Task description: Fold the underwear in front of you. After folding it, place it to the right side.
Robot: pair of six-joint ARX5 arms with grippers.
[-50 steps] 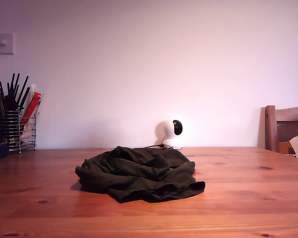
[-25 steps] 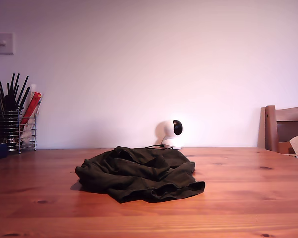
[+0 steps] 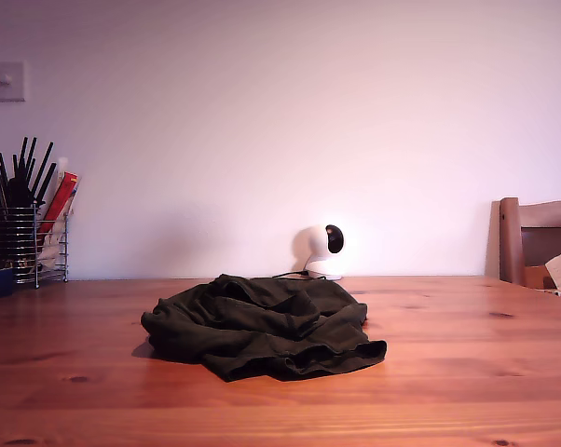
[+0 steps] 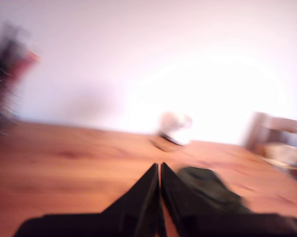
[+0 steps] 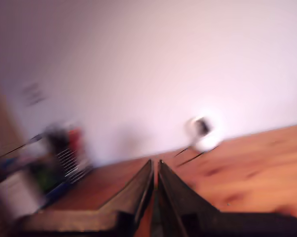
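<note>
Starting out: underwear (image 3: 265, 326) lies crumpled on the table (image 3: 467, 372), both grippers off it with jaws pressed together, empty. Open my first gripper (image 4: 160, 170) and my second gripper (image 5: 155, 168), then reach ahead for opposite hems to spread it flat.

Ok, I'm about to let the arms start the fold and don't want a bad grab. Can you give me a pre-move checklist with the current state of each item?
1. The underwear lies on the table, within the exterior view: ok.
2. It is spread flat for folding: not ok, it sits in a wrinkled heap.
3. My first gripper empty, jaws together: ok.
4. My second gripper empty, jaws together: ok.
5. Jaws open for a grasp: not ok on both.
6. Wrist views sharp enough to aim: not ok, both are blurred.
</note>
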